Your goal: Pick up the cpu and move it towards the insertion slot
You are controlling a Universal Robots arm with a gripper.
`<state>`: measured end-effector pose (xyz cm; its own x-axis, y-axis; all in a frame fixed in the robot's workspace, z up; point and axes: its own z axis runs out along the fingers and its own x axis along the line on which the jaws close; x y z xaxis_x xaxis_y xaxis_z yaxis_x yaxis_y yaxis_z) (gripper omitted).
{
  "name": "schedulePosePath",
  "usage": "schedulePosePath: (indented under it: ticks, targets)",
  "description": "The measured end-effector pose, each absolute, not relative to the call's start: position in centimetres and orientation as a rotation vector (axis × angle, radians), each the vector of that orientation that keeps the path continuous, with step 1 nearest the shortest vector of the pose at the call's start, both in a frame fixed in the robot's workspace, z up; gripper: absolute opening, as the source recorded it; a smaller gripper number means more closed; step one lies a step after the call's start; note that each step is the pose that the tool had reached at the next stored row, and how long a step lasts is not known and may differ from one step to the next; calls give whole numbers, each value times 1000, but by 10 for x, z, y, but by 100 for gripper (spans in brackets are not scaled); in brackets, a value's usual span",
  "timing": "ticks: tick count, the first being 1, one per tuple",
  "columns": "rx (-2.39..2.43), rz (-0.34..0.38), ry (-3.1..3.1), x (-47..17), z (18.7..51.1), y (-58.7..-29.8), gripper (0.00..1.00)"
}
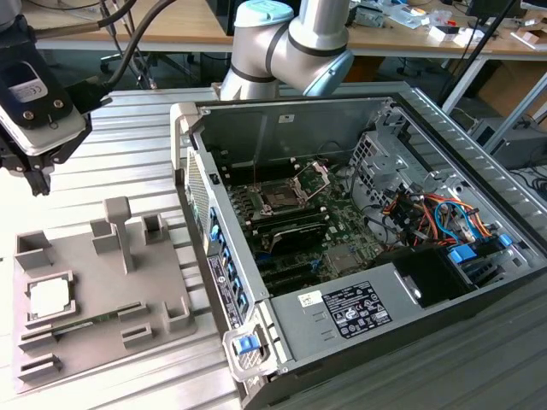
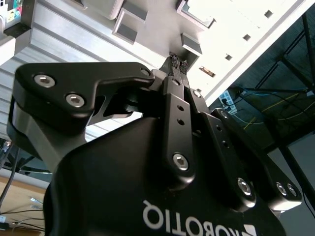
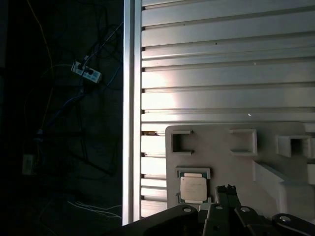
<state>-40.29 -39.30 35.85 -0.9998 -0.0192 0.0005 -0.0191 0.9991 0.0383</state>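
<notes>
cpu (image 1: 49, 296) sits in a pocket of the tray (image 1: 162, 282), well apart from the insertion slot (image 1: 280, 198) | gripper (image 1: 36, 184) hangs above, pinched together, holding nothing | you want it wide open, then straight down (pinch the edges only)

I see the cpu (image 1: 49, 296), silvery and flat, lying outside the open computer case (image 1: 256, 128), on the exterior view's left. The dark insertion slot (image 1: 280, 199) sits inside that case, its bracket raised.

cpu (image 1: 49, 296) in tray (image 1: 102, 286), hand (image 1: 38, 181) above
</notes>
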Motion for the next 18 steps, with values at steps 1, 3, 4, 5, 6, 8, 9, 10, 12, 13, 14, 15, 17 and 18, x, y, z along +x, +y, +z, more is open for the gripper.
schedulePosePath:
  ticks: [1,3,4,5,6,8,9,10,12,13,14,15,17,18]
  targets:
    - [30,-60,-3140,-403,358,-393,11]
    - [30,-60,-3140,-403,358,-393,11]
    - [30,-60,-3140,-404,358,-393,11]
    - [30,-60,-3140,-404,358,-393,11]
    - [30,-60,-3140,-404,358,-393,11]
    - [30,-60,-3140,-405,358,-393,11]
    - [30,-60,-3140,-405,358,-393,11]
    - [30,-60,-3140,-405,358,-393,11]
    - [30,-60,-3140,-406,358,-393,11]
    - [30,-60,-3140,-406,357,-393,11]
    - [30,-60,-3140,-406,357,-393,11]
    - [30,-60,-3140,-407,357,-393,11]
    - [30,-60,-3140,-407,357,-393,11]
    - [30,-60,-3140,-407,357,-393,11]
